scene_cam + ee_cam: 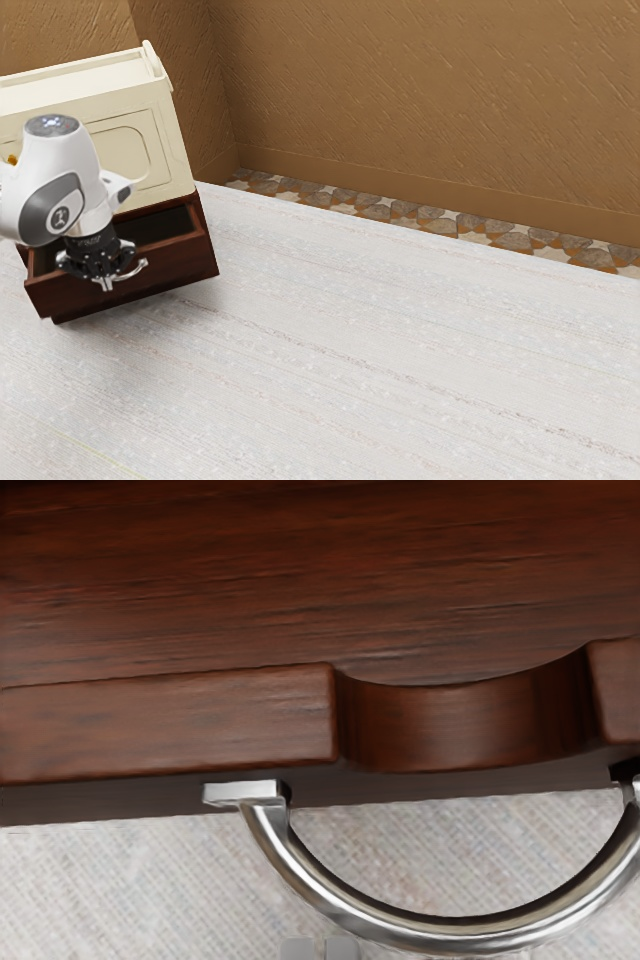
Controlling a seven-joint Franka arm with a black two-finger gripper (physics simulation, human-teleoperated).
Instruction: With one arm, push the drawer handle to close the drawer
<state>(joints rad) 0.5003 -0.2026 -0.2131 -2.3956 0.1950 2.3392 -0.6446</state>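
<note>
The gripper points down at the outer face of the dark wooden drawer, close to one end of the curved metal handle. Its fingertips are together, and I see nothing held. The drawer stands open, pulled out from under the cream upper part of the cabinet. In the wrist view, the silver handle arcs out from the drawer front, which has a scooped notch in its top edge. Beside the handle's outer curve are the tips of the gripper, near each other; contact with the handle I cannot tell.
The cream cabinet top rises behind the drawer, near the textured brown wall. A pale, streaked surface spreads in front of the drawer and toward the exterior view's right. Stone-patterned flooring runs along the wall.
</note>
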